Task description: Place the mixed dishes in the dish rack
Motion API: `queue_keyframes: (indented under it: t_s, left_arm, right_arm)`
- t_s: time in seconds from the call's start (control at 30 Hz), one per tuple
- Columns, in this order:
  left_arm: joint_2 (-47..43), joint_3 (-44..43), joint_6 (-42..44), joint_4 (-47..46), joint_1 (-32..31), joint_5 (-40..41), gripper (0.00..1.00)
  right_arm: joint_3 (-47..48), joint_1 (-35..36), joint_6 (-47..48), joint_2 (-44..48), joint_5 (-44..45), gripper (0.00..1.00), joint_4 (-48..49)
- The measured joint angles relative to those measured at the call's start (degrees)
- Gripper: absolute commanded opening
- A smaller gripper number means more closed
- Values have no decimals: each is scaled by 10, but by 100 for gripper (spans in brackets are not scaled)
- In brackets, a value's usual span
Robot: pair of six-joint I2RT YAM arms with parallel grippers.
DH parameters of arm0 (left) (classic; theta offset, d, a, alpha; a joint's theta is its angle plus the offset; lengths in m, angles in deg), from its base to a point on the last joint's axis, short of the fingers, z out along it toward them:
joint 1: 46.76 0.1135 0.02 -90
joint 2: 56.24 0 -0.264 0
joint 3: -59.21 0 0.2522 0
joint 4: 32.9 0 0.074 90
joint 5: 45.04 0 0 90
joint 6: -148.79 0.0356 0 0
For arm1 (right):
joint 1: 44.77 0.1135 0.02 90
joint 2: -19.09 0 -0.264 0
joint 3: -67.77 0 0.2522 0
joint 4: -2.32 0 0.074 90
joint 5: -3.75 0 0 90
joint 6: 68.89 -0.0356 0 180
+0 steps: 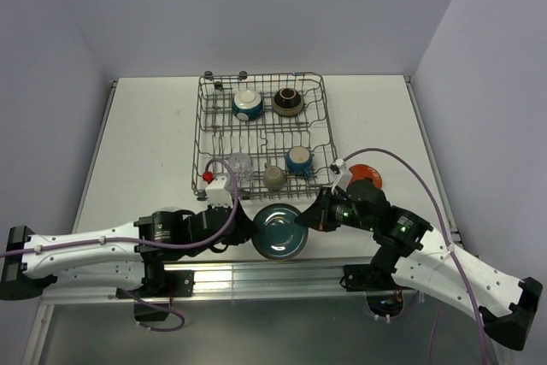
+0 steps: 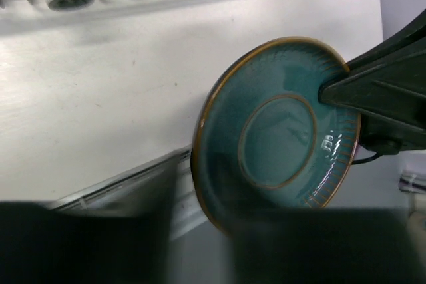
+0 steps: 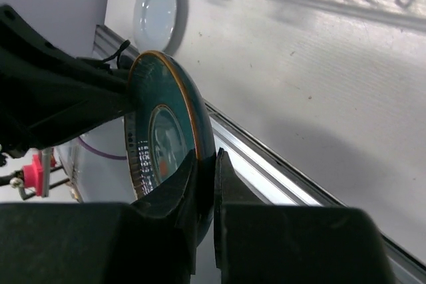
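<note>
At the near edge of the desk [image 1: 145, 143], between the two arms, you see the teal plate [image 1: 279, 231] held clear of the surface and roughly flat, face up, just short of the metal rail. The right gripper [image 3: 214, 157] is pinching the plate's rim, one finger on each face, as the right wrist view shows. The left gripper [image 1: 248, 230] meets the opposite rim; its own fingers are a dark blur in the left wrist view, but they are opening to let go of the plate.

The dish rack [image 1: 265, 77] stands beyond, in the middle of the desk. It already holds two bowls in its far half, and a clear glass [image 1: 239, 164], a beige cup [image 1: 273, 177] and a blue mug [image 1: 299, 160] along its near side. An orange-red plate [image 1: 366, 174] lies on the desk just right of the rack, and a pale plate [image 3: 156, 14] lies to its left.

Risks from this position:
- The plate looks glazed and is gripped only at its thin rim. As the left gripper lets go, it may pivot or slip and drop past the desk edge.
- If the left arm pulls away before its fingers are clear, the rim could twist free.
- The rack's near side is crowded, so a low approach could strike the cup or mug.
</note>
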Motion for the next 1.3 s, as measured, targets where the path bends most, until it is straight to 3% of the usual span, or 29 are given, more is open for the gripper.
queue_keyframes:
  t_s: [0.07,0.1,0.3,0.43,0.67,0.9,1.3]
  left_arm:
    - [4,-32,-8,24,0,14,93]
    - [7,-59,-15,37,-1,28,99]
    - [-4,-172,-113,166,-1,148,99]
    - [-44,-159,-143,225,-1,186,99]
    - [-95,-96,-139,223,-1,192,99]
    - [-79,-71,-114,197,-1,189,99]
    - [-46,-49,-58,130,0,181,99]
  right_arm:
    - [26,2,6,-19,3,0,-4]
    - [44,3,11,-33,8,0,-12]
    - [226,5,52,-143,129,0,-85]
    - [375,5,82,-239,262,0,-140]
    - [599,-23,150,-482,479,0,-193]
    - [703,-48,211,-683,599,0,-238]
    - [781,-93,336,-771,650,0,-209]
